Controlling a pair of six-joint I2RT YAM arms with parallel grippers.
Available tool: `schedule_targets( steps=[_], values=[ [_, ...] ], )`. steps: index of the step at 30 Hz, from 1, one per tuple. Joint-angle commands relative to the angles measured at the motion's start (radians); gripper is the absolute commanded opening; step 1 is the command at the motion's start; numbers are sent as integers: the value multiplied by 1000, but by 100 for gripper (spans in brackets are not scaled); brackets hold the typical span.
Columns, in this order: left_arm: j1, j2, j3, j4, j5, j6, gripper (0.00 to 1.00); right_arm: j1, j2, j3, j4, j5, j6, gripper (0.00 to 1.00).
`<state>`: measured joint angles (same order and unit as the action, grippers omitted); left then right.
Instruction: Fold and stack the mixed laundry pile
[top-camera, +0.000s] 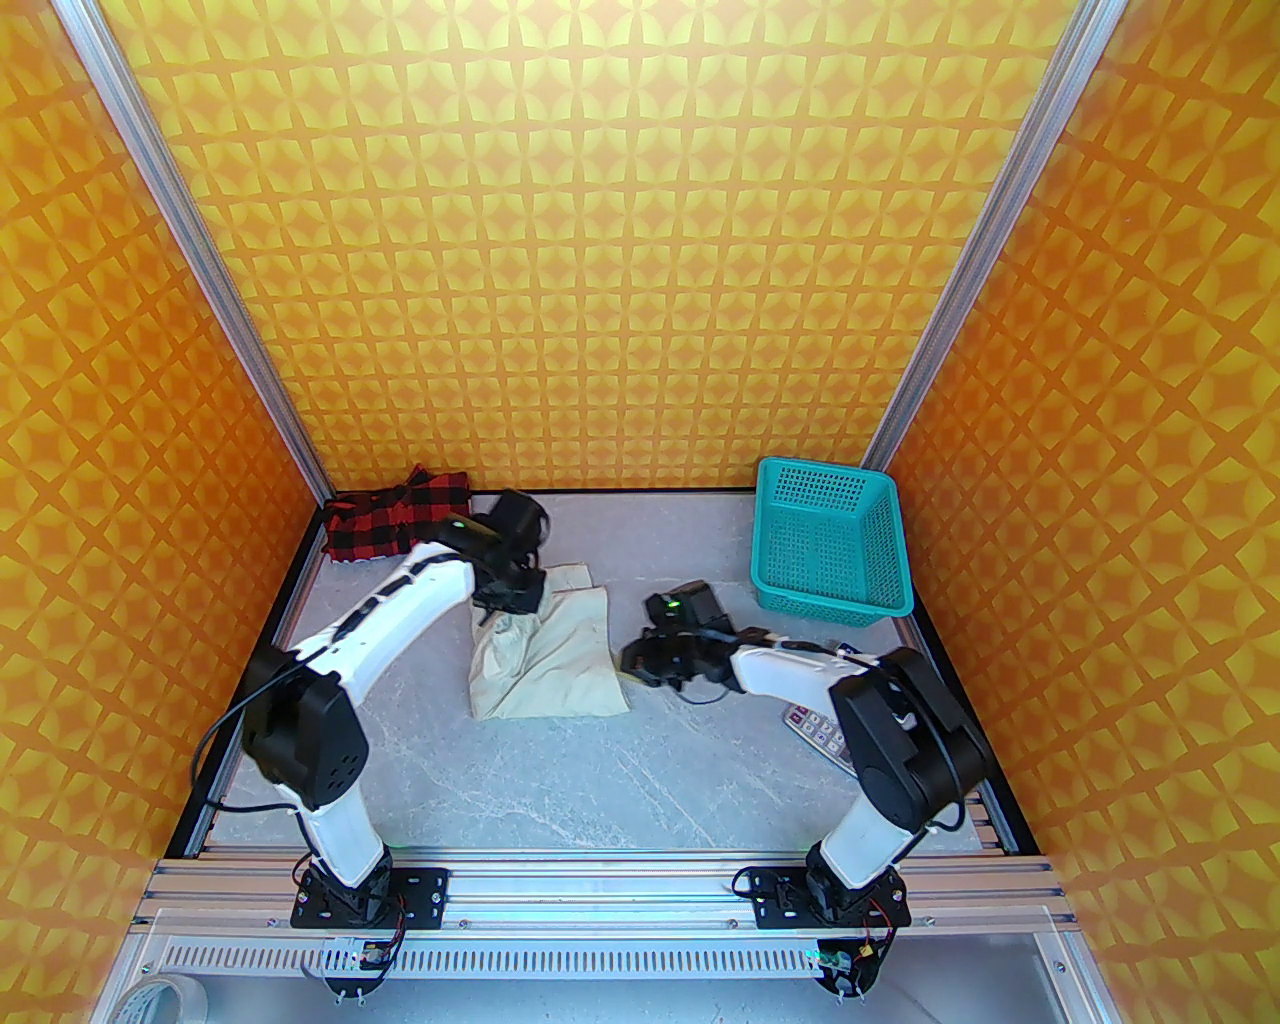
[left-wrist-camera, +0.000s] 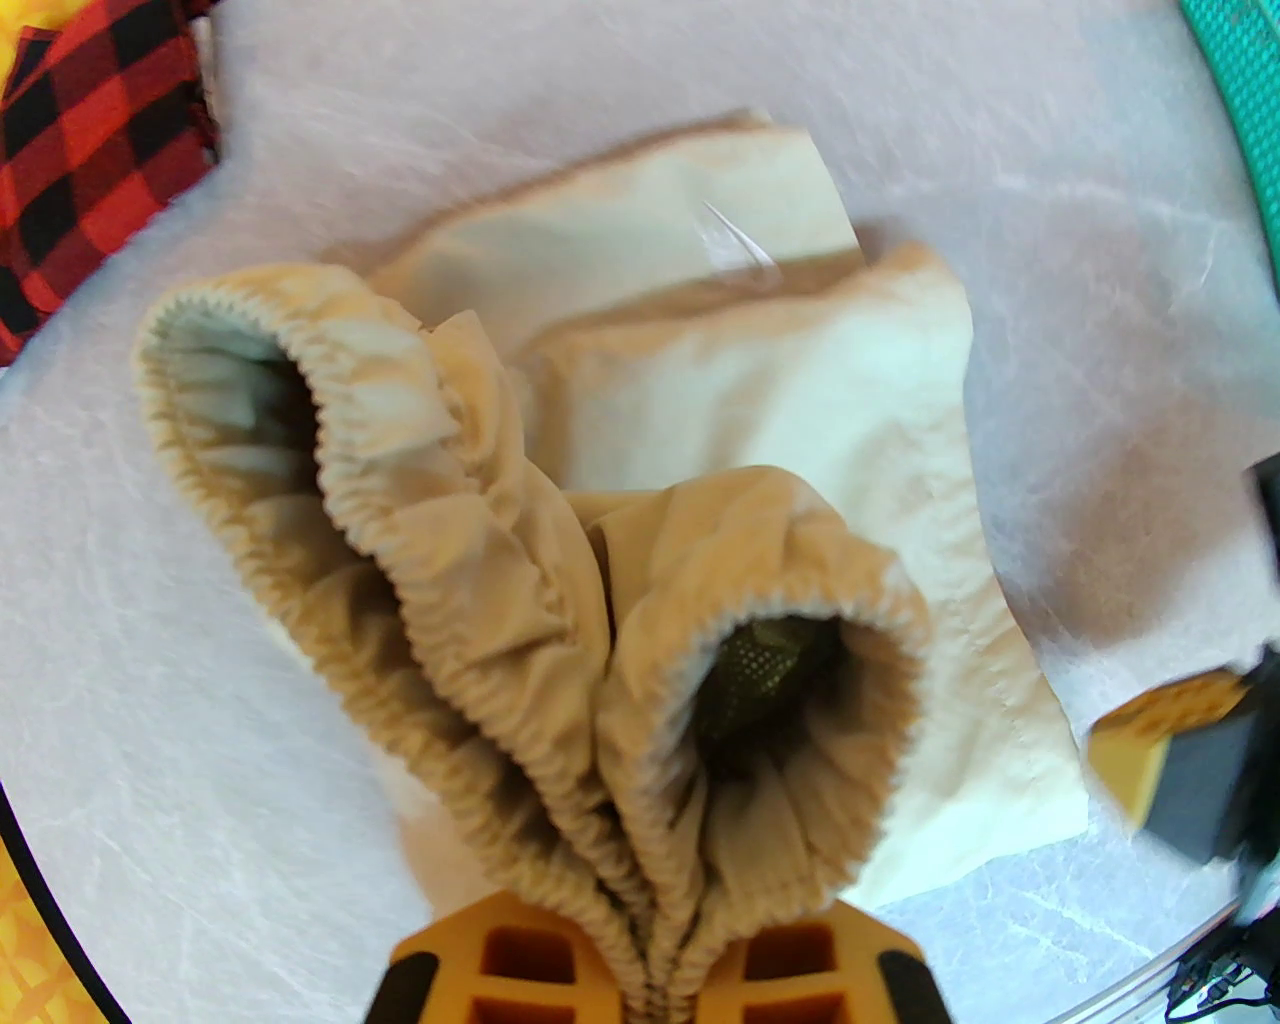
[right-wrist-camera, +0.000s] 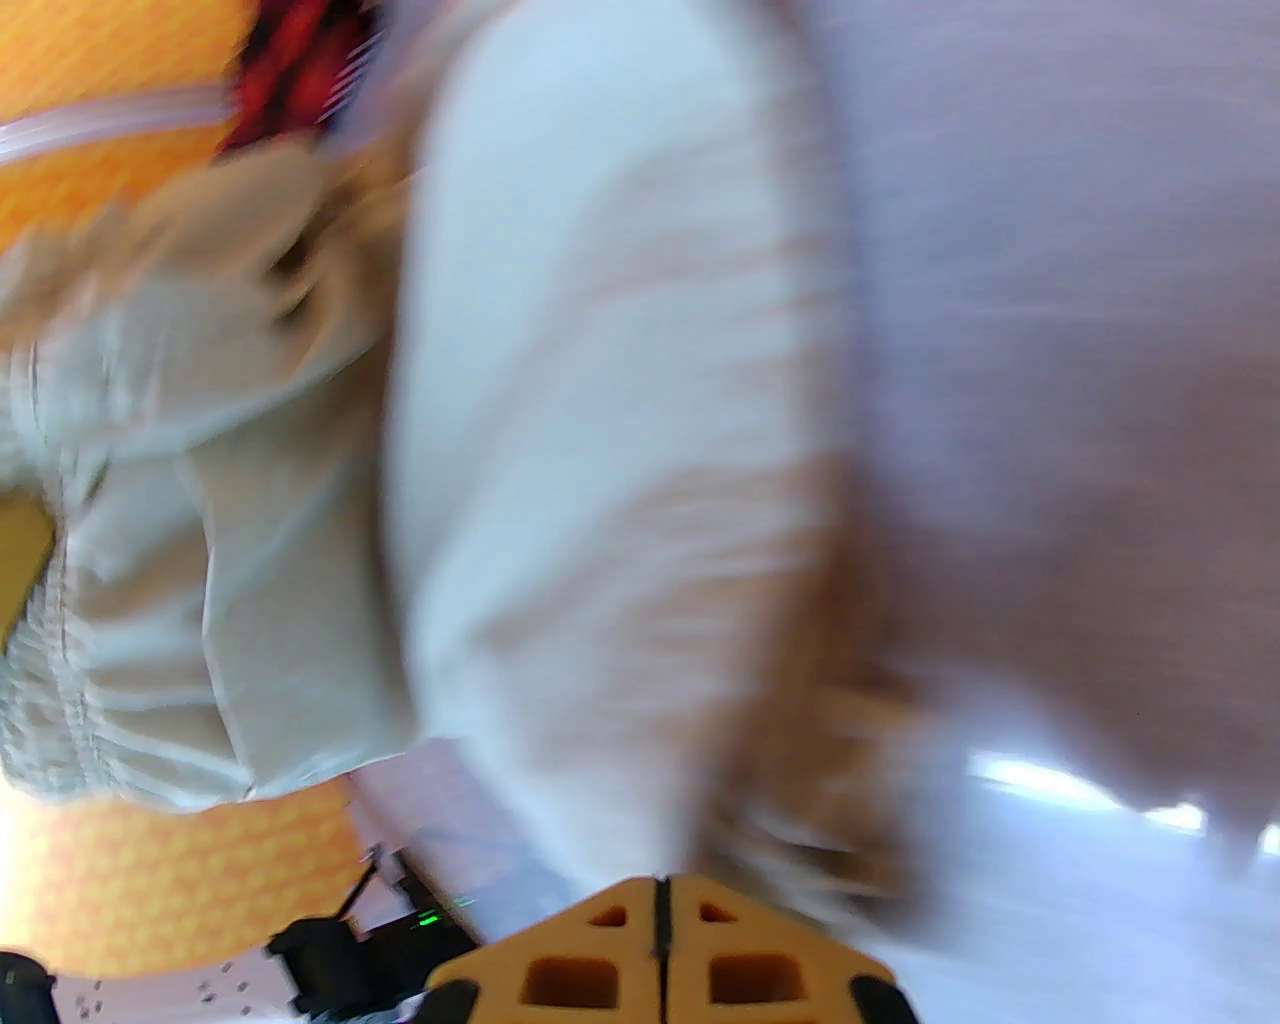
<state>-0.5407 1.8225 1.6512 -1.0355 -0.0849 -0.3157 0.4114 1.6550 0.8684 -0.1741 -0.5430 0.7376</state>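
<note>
Writing: the calculator (top-camera: 822, 730) shows rows of coloured keys, too small to read
Garments: two, a red-and-black check shirt (top-camera: 395, 520) and a cream garment (top-camera: 555, 660)
Shirt: bunched in the far left corner of the table (top-camera: 600, 790), against the wall and apart from the cream garment; a corner of it shows in the left wrist view (left-wrist-camera: 80, 150)
Cream garment: lies left of the table's centre, its near part spread mostly flat and its far left end raised at the left tool (top-camera: 510, 592)
Band: one gathered elastic band (left-wrist-camera: 400, 400) on the cream garment (left-wrist-camera: 800, 420), folded into two open loops that run down into the left tool
Left tool: clamped on the band (left-wrist-camera: 655, 960), with an orange finger on each side of the bunched cloth
Right tool: fingers together (right-wrist-camera: 657, 930), the tip at the cream garment's near right edge (top-camera: 635, 665); the right wrist view is blurred, so I cannot tell whether any cloth is pinched
Basket: one, teal and perforated (top-camera: 830, 535), in the far right corner, well apart from both garments
Calculator: one, grey, near the right side, partly under the right arm
Arms: two, white and black; the left reaches toward the far left, the right bends in toward the centre
Tape roll: one (top-camera: 155, 1000), below the table's near edge on the left
</note>
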Motion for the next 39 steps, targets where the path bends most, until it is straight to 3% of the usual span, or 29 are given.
schedule_targets(
  steps=[1, 8, 10, 12, 17, 19, 22, 23, 26, 29, 31, 34, 39],
  values=[
    [-32, 10, -18, 45, -35, -79, 0, -10, -1, 19, -164, 58, -141, 8],
    [-98, 59, -76, 153, -26, -190, 0, -11, 164, 30, -54, -13, -92, 6],
    [-108, 64, -109, 207, -14, -234, 26, -12, 168, 31, -38, -18, -86, 6],
    [-111, 55, -184, 292, 38, -280, 41, -10, 168, 40, -42, -14, -92, 6],
    [-110, 4, -263, 503, 181, -365, 65, -12, 153, 40, -42, -2, -99, 8],
    [-111, -24, -276, 558, 223, -382, 65, -14, 141, 40, -55, 7, -108, 11],
    [-111, -75, -298, 635, 257, -396, 55, -16, 108, 33, -49, 4, -112, 13],
    [-111, -88, -294, 642, 268, -400, 55, -15, 92, 32, -49, 5, -111, 14],
    [-111, -112, -271, 624, 284, -395, 69, -17, 41, 51, -97, 23, -137, 24],
    [-111, -167, -293, 616, 282, -380, 69, -17, -11, 83, -172, 57, -182, 30],
    [-89, -211, -322, 590, 277, -348, 67, -16, -50, 97, -196, 52, -194, 31],
    [-26, -273, -392, 524, 277, -287, 66, 10, -110, 108, -167, 32, -184, 42],
    [100, -368, -583, 500, 304, -243, 63, 148, -53, 222, -175, 52, -183, 46]
  ],
)
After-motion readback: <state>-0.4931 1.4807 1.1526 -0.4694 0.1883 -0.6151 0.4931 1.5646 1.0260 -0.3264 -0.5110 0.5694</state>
